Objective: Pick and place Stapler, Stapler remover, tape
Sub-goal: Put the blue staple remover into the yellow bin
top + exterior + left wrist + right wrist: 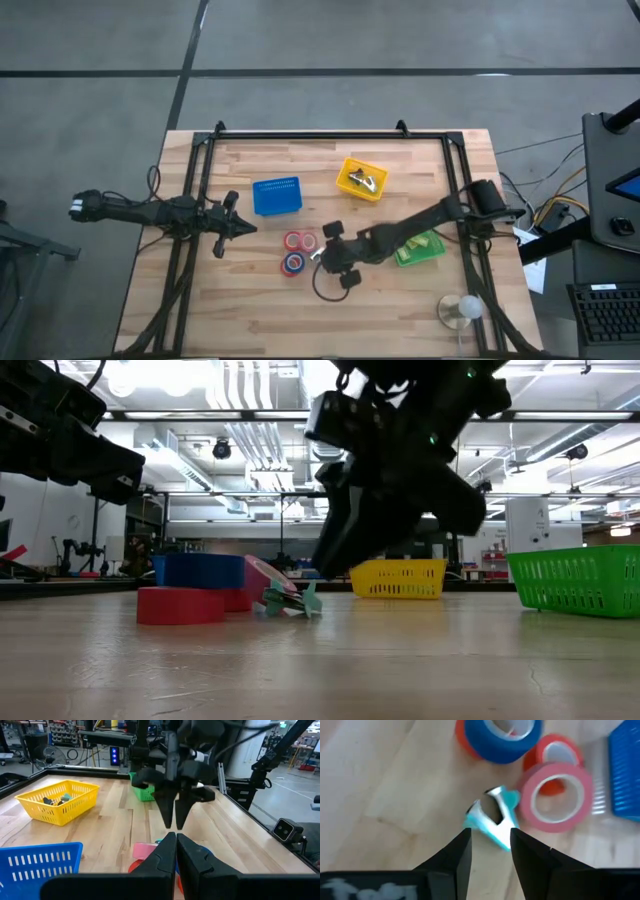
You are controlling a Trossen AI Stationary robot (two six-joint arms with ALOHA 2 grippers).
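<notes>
The right gripper (490, 847) hangs low over the middle of the worktop, its fingers a narrow gap apart and empty, with the teal remover (492, 817) lying on the wood just ahead of the tips. In the right wrist view the remover's long axis runs slantwise across the gap between the fingers, not in line with it, with its silvery claws at the end farther from the fingers (whether the fingers can straddle it as it lies is a judgement, and it looks a close fit). Judged from this, the coming move turns on dropping straight onto the remover and closing across its narrow waist.

The remover rests just beside the pink tape (554, 795), which leans against a red roll (555, 752), with the blue roll (500, 737) near them; in the high view the four rolls (297, 251) cluster at the worktop's centre, between the two arms. A careless close could nudge the pink tape.

The left gripper (175, 847) waits near the worktop's left edge, its fingers nearly together and holding nothing, pointing towards the rolls. The right arm is plainly the nearer to the remover.

Three baskets stand on the far half: blue (276, 195), yellow (362, 179) with small items inside, and green (420, 248) towards the right edge.
</notes>
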